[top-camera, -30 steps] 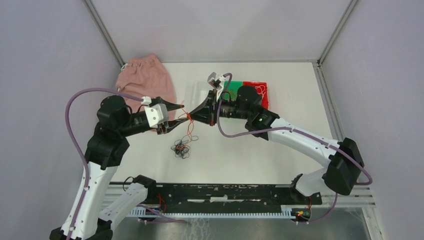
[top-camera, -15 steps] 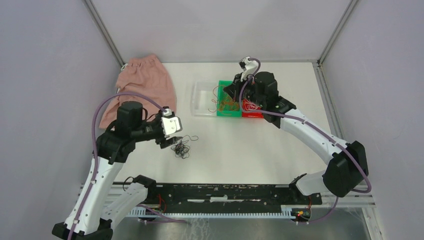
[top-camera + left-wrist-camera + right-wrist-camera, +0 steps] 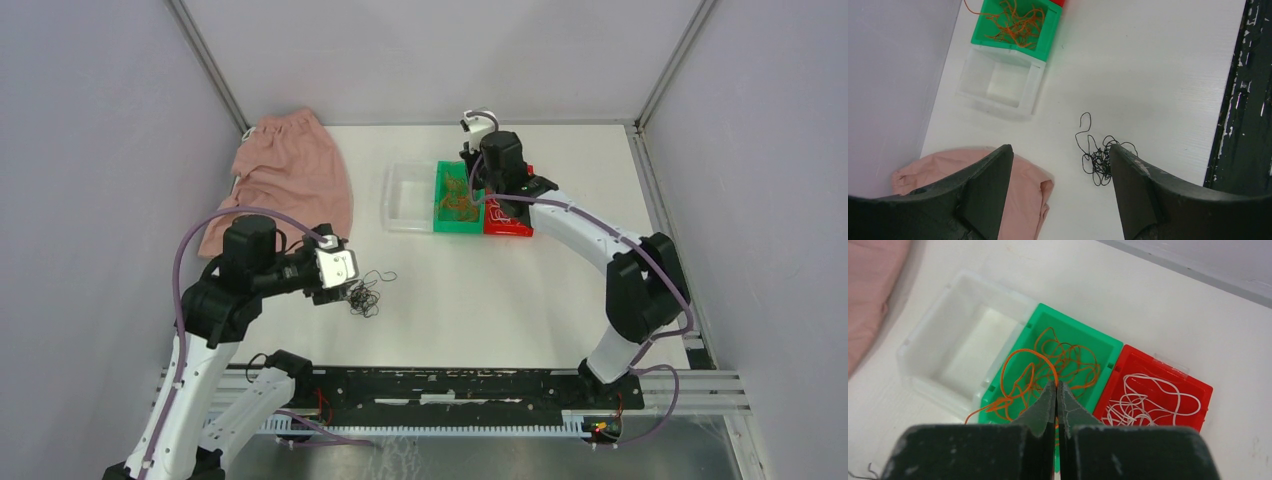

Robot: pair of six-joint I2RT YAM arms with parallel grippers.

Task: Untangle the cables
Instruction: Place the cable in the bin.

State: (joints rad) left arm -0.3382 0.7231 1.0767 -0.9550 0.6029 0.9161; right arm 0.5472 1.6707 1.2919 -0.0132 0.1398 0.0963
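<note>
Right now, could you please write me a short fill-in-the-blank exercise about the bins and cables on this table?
1. The middle bin, holding the orange cables, is coloured ____.
2. The white cables lie in the third bin, coloured ____.
3. The clear bin is ____.
4. The loose tangle on the table is coloured ____.
Missing words: green, red, empty, black.
</note>
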